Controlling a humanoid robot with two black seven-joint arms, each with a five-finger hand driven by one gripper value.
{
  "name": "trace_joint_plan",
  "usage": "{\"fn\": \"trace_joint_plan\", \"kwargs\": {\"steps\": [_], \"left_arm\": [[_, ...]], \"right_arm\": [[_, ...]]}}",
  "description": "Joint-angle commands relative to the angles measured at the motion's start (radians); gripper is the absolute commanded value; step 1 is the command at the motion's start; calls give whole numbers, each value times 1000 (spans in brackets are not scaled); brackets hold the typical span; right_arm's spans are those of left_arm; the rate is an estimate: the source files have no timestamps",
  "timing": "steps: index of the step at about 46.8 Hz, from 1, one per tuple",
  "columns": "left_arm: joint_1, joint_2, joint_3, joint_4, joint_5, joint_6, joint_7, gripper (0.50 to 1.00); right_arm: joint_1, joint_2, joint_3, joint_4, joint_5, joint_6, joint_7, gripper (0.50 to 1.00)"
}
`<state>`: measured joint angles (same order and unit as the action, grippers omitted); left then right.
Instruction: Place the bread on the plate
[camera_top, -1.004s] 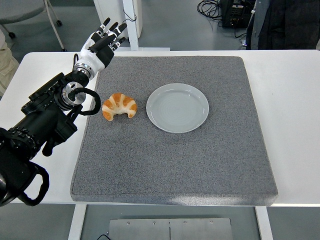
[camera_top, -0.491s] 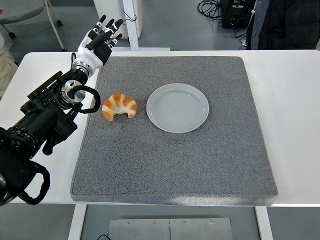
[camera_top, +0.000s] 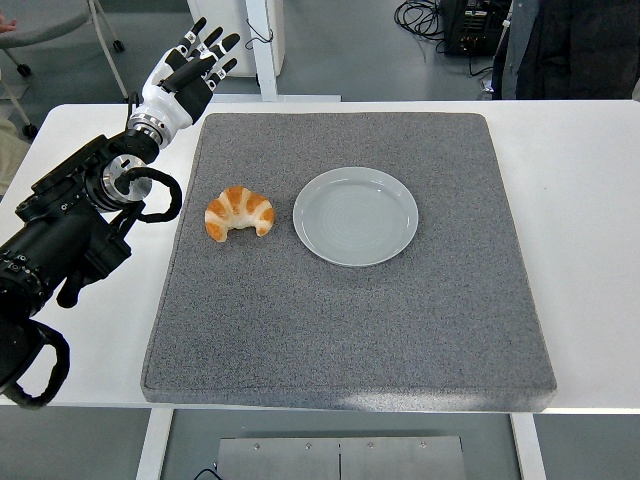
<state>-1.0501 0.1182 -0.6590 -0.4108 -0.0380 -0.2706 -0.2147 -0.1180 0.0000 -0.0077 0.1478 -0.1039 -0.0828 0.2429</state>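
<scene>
A golden croissant (camera_top: 239, 212) lies on the grey mat (camera_top: 350, 320), just left of an empty pale grey plate (camera_top: 355, 215) near the mat's middle. My left hand (camera_top: 184, 76) is raised beyond the mat's far left corner, well behind and left of the croissant. Its fingers (camera_top: 208, 48) are spread and hold nothing. The black left arm (camera_top: 70, 230) runs down the left side of the table. No right arm shows.
The mat covers most of the white table (camera_top: 585, 200). Past the far edge stand a white post (camera_top: 262, 45), a chair base at top left, and cables with dark equipment at top right. Dark cloth hangs at top right.
My left hand and arm have drawn back to the left and a little farther away, off the mat's corner. Croissant and plate have not moved.
</scene>
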Motion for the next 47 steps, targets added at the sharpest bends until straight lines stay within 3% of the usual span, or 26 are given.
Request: {"fn": "trace_joint_plan", "kwargs": {"steps": [1,15,20,39,47], "left_arm": [[19,31,1,-60,0,8,-2,981],[70,153,7,-261,70,34,-11,981],[84,182,7,-318,105,59,-44,981],[137,299,7,-638,256,269,-60,981],[148,316,27,-736,377,395,-58,981]], "right_arm": [[0,0,0,1,0,0,1,1000],[0,0,0,1,1,0,0,1000],[0,0,0,1,0,0,1,1000],[0,0,0,1,1,1,-1,1000],[0,0,0,-1,0,0,0,1000]]}}
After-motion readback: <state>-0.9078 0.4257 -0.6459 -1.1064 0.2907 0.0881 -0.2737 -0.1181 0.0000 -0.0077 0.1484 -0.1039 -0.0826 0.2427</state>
